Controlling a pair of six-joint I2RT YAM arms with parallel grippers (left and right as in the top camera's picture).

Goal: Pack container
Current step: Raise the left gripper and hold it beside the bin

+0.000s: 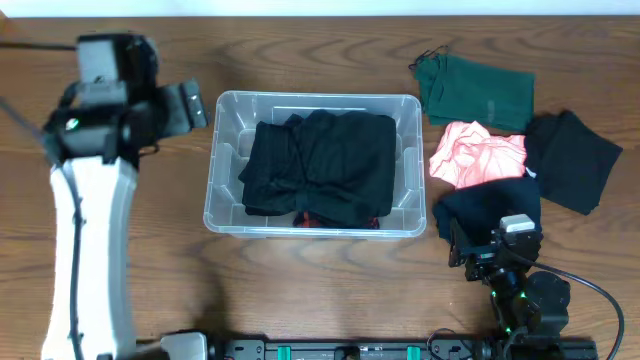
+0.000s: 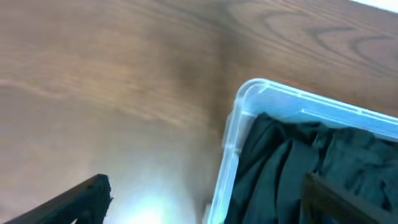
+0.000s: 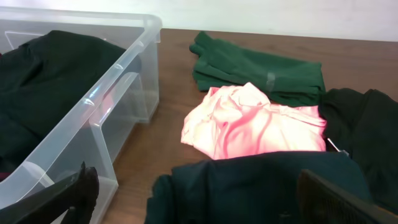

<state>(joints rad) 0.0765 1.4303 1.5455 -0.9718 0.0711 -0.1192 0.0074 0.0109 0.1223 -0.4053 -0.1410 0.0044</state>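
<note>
At the centre of the table point(image 1: 330, 270) sits the container point(image 1: 212, 170), black clothing point(image 1: 320, 160) piled inside, with the left gripper point(image 1: 188, 105) at its ten o'clock, jaws wide apart and empty, and the right gripper point(image 1: 458, 243) at its four o'clock, jaws likewise spread, above a dark garment point(image 1: 480, 205).

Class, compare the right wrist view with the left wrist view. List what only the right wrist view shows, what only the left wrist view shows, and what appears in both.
Only the right wrist view: a green garment, a pink garment, a black garment at the right edge and another dark garment nearest the camera, all lying outside the bin. Only the left wrist view: the left gripper's fingers, wide apart. Both: the clear container, the dark clothing inside it, and the wooden table.
</note>
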